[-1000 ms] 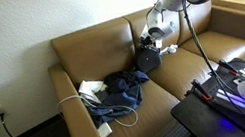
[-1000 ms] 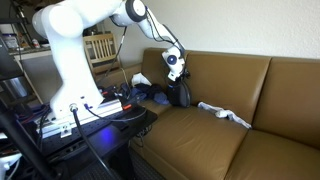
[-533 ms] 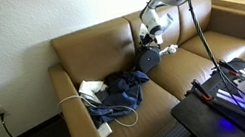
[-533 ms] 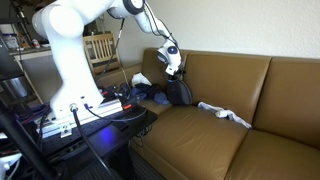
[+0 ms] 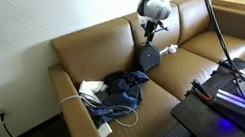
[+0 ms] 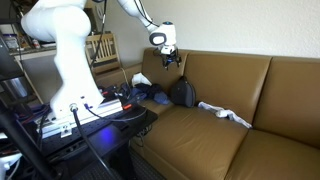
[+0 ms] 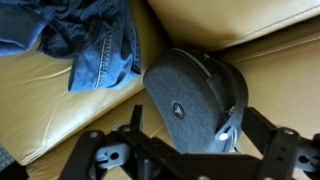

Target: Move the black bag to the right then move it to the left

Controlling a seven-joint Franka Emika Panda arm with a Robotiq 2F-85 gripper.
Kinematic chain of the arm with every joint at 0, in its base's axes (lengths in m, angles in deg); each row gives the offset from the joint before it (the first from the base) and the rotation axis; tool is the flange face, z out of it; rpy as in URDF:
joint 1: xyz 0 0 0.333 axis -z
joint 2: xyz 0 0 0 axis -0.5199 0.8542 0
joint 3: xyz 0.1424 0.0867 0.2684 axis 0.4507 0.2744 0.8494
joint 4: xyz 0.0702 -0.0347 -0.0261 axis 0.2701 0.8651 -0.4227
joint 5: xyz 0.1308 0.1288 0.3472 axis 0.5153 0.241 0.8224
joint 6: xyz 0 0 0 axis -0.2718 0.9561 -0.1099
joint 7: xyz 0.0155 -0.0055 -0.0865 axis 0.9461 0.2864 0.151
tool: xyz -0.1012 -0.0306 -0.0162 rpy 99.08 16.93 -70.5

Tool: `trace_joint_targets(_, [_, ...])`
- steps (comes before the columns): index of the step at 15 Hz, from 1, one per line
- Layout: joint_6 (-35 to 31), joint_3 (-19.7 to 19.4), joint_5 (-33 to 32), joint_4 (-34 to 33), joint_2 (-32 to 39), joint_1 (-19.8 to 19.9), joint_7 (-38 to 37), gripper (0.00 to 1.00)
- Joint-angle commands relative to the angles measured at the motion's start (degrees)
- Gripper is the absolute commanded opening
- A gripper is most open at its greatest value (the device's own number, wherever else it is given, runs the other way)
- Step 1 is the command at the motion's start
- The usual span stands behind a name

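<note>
The black bag [image 5: 149, 58] stands on the tan sofa seat against the backrest, at the seam between two cushions; it also shows in an exterior view [image 6: 182, 93]. My gripper [image 5: 152, 25] hangs in the air above the bag, apart from it, as an exterior view [image 6: 168, 58] also shows. In the wrist view the grey-black bag [image 7: 190, 95] lies below the gripper [image 7: 193, 115], whose jaws stand wide apart on either side of it. The gripper is open and holds nothing.
A pile of blue clothes [image 5: 121, 89] with a white cable and a white box lies on the sofa beside the bag. A white cloth [image 6: 225, 113] lies on the seat. A cart with electronics [image 5: 230, 90] stands in front of the sofa [image 5: 89, 49].
The gripper was down at the bag in the earlier frames; it has risen well above it. The bag stays put on the seat.
</note>
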Motion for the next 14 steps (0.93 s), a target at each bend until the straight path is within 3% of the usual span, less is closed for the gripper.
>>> trace_joint_targets(1, [0.2, -1.4, -14.6, 9.5, -13.8, -1.4, -3.6, 1.00])
trace_joint_targets(2, [2.5, -6.6, -11.6, 9.9, -15.3, -6.8, 0.2, 1.00])
trace_joint_targets(5, [-0.4, -4.0, -10.8, 12.2, -24.8, -8.3, 4.2, 1.00])
trace_joint_targets(6, [-1.8, 3.6, -17.6, 8.4, -19.8, 1.3, -2.3, 1.00])
trace_joint_targets(9, [-1.4, 4.8, -16.7, 10.5, -25.6, 0.1, -1.1, 1.00])
trace_joint_targets(14, [-1.6, 4.8, -16.6, 11.9, -26.0, 0.2, -0.4, 1.00])
